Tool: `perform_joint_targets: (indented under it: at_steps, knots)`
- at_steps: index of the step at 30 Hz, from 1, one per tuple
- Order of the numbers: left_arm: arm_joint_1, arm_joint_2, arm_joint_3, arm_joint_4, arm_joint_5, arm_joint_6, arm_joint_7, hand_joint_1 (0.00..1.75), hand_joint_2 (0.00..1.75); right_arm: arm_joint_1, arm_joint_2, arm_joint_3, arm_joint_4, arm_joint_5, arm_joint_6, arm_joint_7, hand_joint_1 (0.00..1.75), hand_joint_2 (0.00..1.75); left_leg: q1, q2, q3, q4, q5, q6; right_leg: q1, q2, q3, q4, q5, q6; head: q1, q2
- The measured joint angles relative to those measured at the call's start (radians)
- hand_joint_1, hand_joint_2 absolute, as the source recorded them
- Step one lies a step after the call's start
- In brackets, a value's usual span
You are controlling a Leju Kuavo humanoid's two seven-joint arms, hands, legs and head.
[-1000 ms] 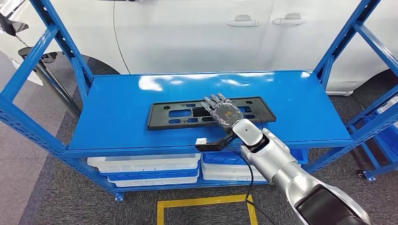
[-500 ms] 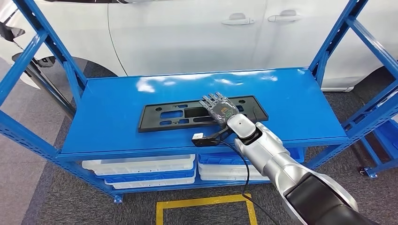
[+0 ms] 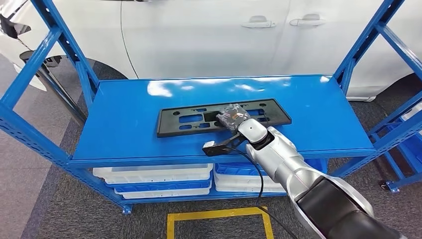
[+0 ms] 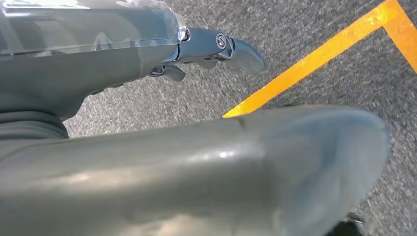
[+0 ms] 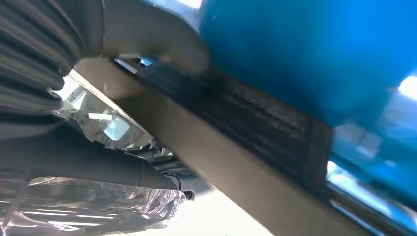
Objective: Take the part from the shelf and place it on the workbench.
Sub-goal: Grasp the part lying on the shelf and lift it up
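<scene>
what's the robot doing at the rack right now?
It is picking a part off the blue shelf. The right robot hand has its fingers curled over the middle of the long black plastic plate, which lies flat on the shelf, not lifted yet. The right wrist view shows the thumb against the plate's edge. The left robot hand hangs over the floor by a yellow tape line, holding nothing.

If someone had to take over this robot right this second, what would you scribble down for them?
Right hand: fingers curled down onto the black plastic part, near its middle; whether it truly grips it, I cannot tell.
Left hand: hanging over grey floor with a yellow line, holding nothing.
Part: lying flat on the blue shelf, a white car behind.
Done: the reach.
Left: secure the grip, lift, carry to the workbench.
</scene>
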Motion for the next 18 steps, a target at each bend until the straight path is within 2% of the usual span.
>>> perform_joint_targets:
  at_steps: [1,2,5,6,7,9,10,11,12,13,15,16,17,18]
  knots:
    - [0.0,0.0,0.0,0.0,0.0,0.0,0.0,0.0,0.0,-0.004,0.002,0.001,0.003,-0.001,-0.001,-0.001,1.75,1.75,-0.002,0.0,-0.002,0.003,-0.002,-0.004,0.002,0.0,0.021,-0.046,0.014,-0.005,0.0,0.0]
    - [0.0,0.0,0.0,0.0,0.001,0.0,0.0,0.0,0.0,-0.006,0.004,0.001,0.006,-0.001,-0.002,-0.003,1.75,1.75,-0.004,0.0,-0.003,0.005,-0.003,-0.009,0.004,0.001,0.029,-0.066,0.016,-0.01,0.0,0.0]
    - [-0.001,0.0,0.0,0.0,0.004,-0.001,0.0,0.0,0.0,-0.011,0.008,0.004,0.014,-0.002,-0.003,-0.007,1.75,1.75,-0.004,0.001,-0.003,0.006,-0.007,-0.024,0.005,0.002,0.031,-0.072,0.017,-0.027,0.0,0.0]
    - [-0.001,0.0,0.0,0.0,0.004,-0.001,0.0,0.0,0.0,-0.014,0.009,0.005,0.016,-0.002,-0.003,-0.007,1.75,1.75,-0.003,0.001,-0.009,0.021,-0.02,-0.029,0.003,0.001,0.033,-0.075,0.019,-0.034,0.0,0.0]
    - [-0.002,0.0,0.0,0.0,0.005,-0.001,0.0,0.0,0.0,-0.017,0.011,0.006,0.018,-0.002,-0.003,-0.008,1.75,1.75,-0.001,0.002,-0.024,0.055,-0.042,-0.034,0.001,0.001,0.034,-0.078,0.021,-0.04,0.0,0.0]
    - [-0.002,0.0,0.0,0.0,0.006,0.0,0.0,0.0,0.0,-0.021,0.014,0.009,0.021,-0.002,-0.004,-0.011,1.75,1.75,0.001,0.003,-0.082,0.182,-0.105,-0.042,0.002,0.0,0.035,-0.079,0.021,-0.046,0.0,0.0]
    - [-0.002,0.0,0.0,0.0,0.006,0.0,0.0,0.0,0.0,-0.021,0.015,0.011,0.023,-0.003,-0.004,-0.012,1.75,1.75,0.002,0.003,-0.113,0.246,-0.127,-0.044,0.003,0.0,0.035,-0.078,0.021,-0.047,0.0,0.0]
    - [-0.002,0.0,0.0,0.0,0.006,0.001,0.001,0.0,0.0,-0.02,0.015,0.012,0.025,-0.003,-0.005,-0.012,1.75,1.75,0.002,0.003,-0.134,0.285,-0.133,-0.046,0.004,0.0,0.035,-0.078,0.02,-0.048,0.0,0.0]
    - [-0.001,0.0,0.0,0.0,0.007,0.001,0.001,0.0,0.0,-0.02,0.016,0.013,0.027,-0.004,-0.006,-0.012,1.75,1.75,0.002,0.003,-0.135,0.285,-0.12,-0.045,0.005,0.0,0.035,-0.077,0.02,-0.048,0.0,0.0]
    - [-0.001,0.0,0.0,0.0,0.007,0.002,0.001,0.0,0.0,-0.021,0.016,0.014,0.027,-0.007,-0.009,-0.012,1.75,1.75,0.002,0.003,-0.117,0.242,-0.089,-0.043,0.006,0.001,0.036,-0.076,0.018,-0.048,0.0,0.0]
    - [-0.003,0.001,0.0,0.0,0.007,0.003,0.001,0.0,0.0,-0.022,0.017,0.014,0.027,-0.021,-0.019,-0.011,1.75,1.75,0.0,0.003,-0.05,0.101,-0.023,-0.033,0.008,0.002,0.037,-0.073,0.015,-0.043,0.0,0.0]
    - [-0.004,0.001,0.0,0.0,0.007,0.004,0.001,0.0,0.0,-0.023,0.017,0.013,0.027,-0.035,-0.026,-0.015,1.75,1.75,-0.002,0.002,-0.024,0.046,-0.005,-0.028,0.009,0.003,0.036,-0.072,0.015,-0.04,0.0,0.0]
    - [-0.004,0.002,0.0,0.0,0.007,0.004,0.001,0.0,0.0,-0.023,0.017,0.009,0.026,-0.054,-0.033,-0.021,1.75,1.75,-0.004,0.002,-0.011,0.016,0.001,-0.023,0.01,0.004,0.034,-0.071,0.015,-0.035,0.0,0.0]
    - [-0.003,0.002,0.0,0.0,0.008,0.004,0.001,0.0,0.0,-0.022,0.017,0.004,0.024,-0.076,-0.039,-0.032,1.75,1.75,-0.006,0.001,-0.009,0.009,-0.003,-0.02,0.011,0.004,0.031,-0.072,0.016,-0.03,0.0,0.0]
